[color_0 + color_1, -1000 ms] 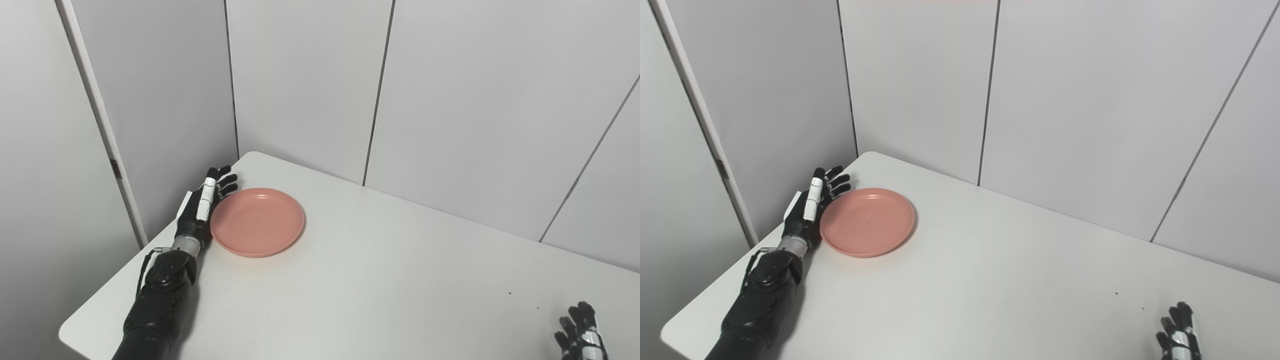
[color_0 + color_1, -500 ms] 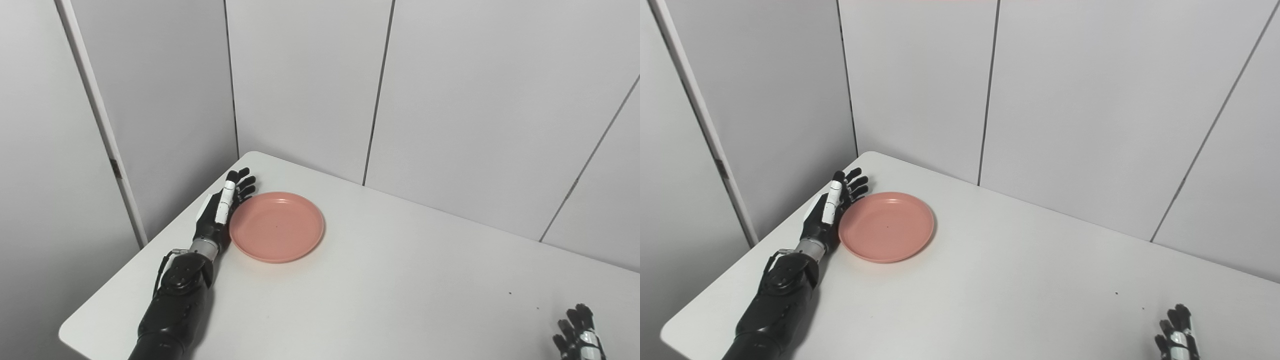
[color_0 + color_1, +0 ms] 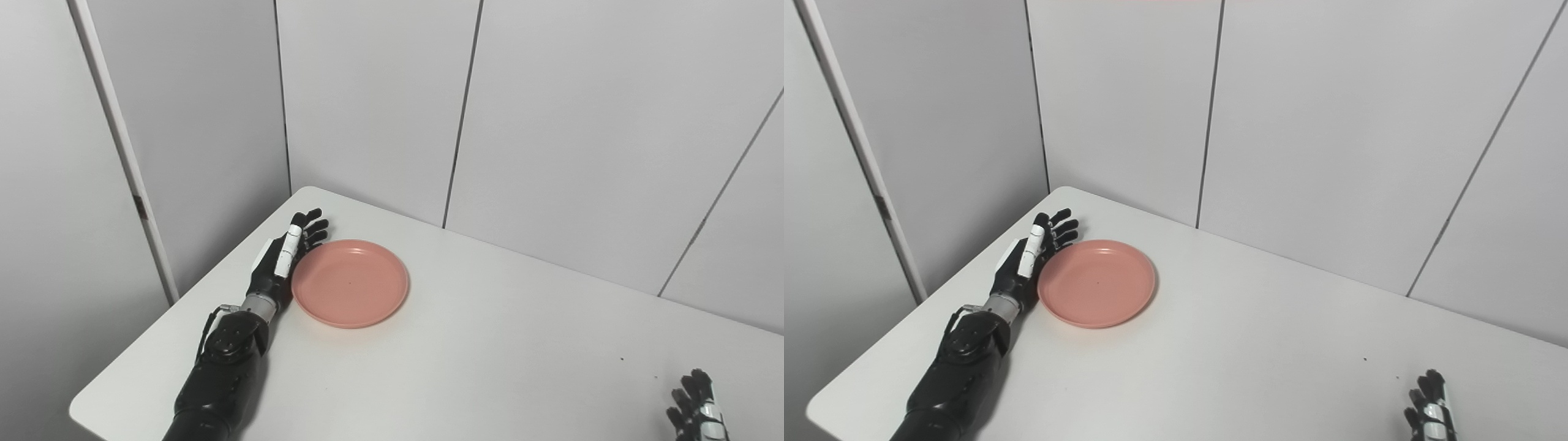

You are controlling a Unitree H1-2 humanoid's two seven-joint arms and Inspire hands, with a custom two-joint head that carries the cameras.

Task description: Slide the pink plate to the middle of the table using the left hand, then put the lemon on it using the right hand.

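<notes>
The pink plate lies flat on the white table, in its far left part. My left hand is open, fingers straight and held on edge, pressed against the plate's left rim. My right hand is at the table's near right, cut off by the picture's bottom edge, fingers apart and holding nothing. No lemon shows in either view.
Grey wall panels stand close behind the table and along its left side. The table's left corner edge is near my left forearm. A few small dark specks mark the tabletop at the right.
My left hand has pushed the pink plate to the right along the table, staying against its left rim. The right hand has barely moved.
</notes>
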